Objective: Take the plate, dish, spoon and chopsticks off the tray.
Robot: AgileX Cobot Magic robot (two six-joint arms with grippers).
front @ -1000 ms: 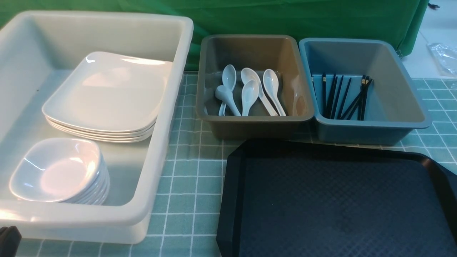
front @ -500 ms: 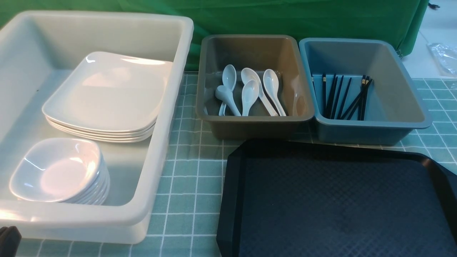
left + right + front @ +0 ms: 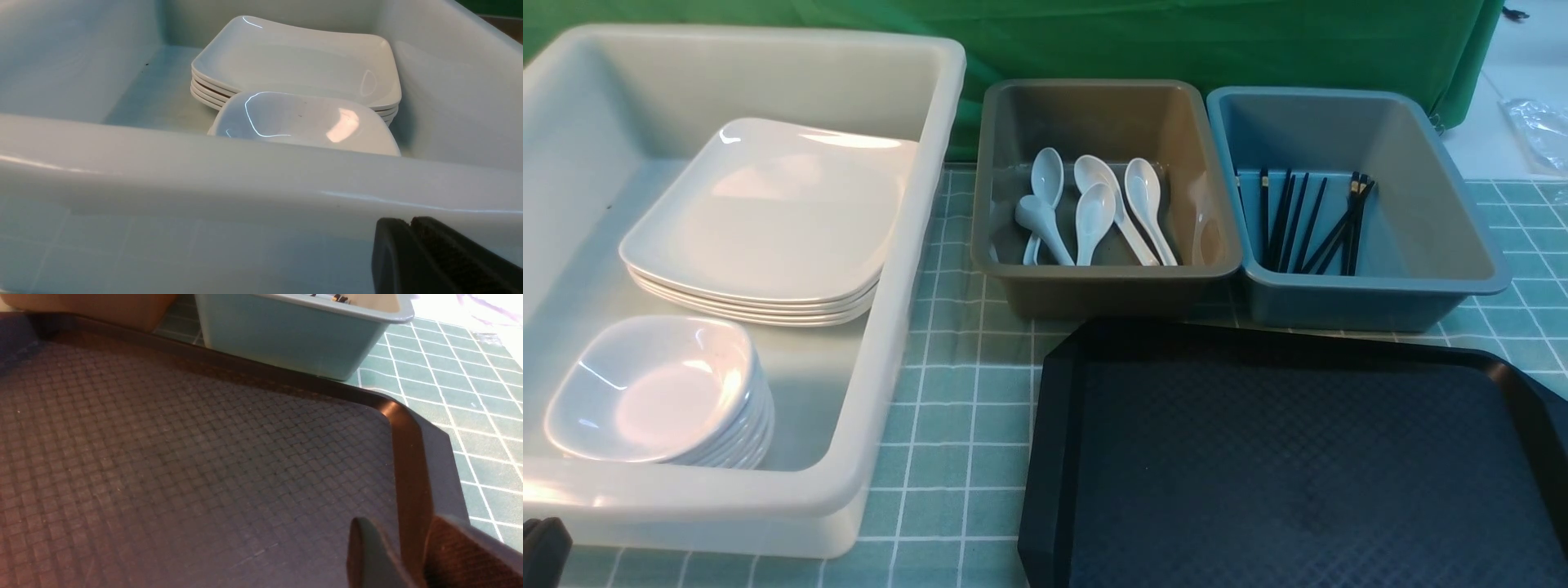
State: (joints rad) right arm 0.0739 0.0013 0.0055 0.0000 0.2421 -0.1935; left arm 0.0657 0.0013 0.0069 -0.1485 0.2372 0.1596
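The black tray (image 3: 1290,457) lies bare at the front right; its textured floor fills the right wrist view (image 3: 184,457). A stack of large white plates (image 3: 768,212) and a stack of small white dishes (image 3: 654,392) sit in the white bin (image 3: 907,269). White spoons (image 3: 1094,212) lie in the grey bin (image 3: 1107,282). Black chopsticks (image 3: 1307,220) lie in the blue bin (image 3: 1372,290). My left gripper (image 3: 410,222) is shut and empty, outside the white bin's near wall. My right gripper (image 3: 402,522) is open and empty, low over the tray's rim.
The three bins stand side by side behind and left of the tray on a green checked cloth (image 3: 956,425). A green curtain (image 3: 1176,41) hangs behind. The blue bin's wall (image 3: 286,339) stands close to the tray's far rim.
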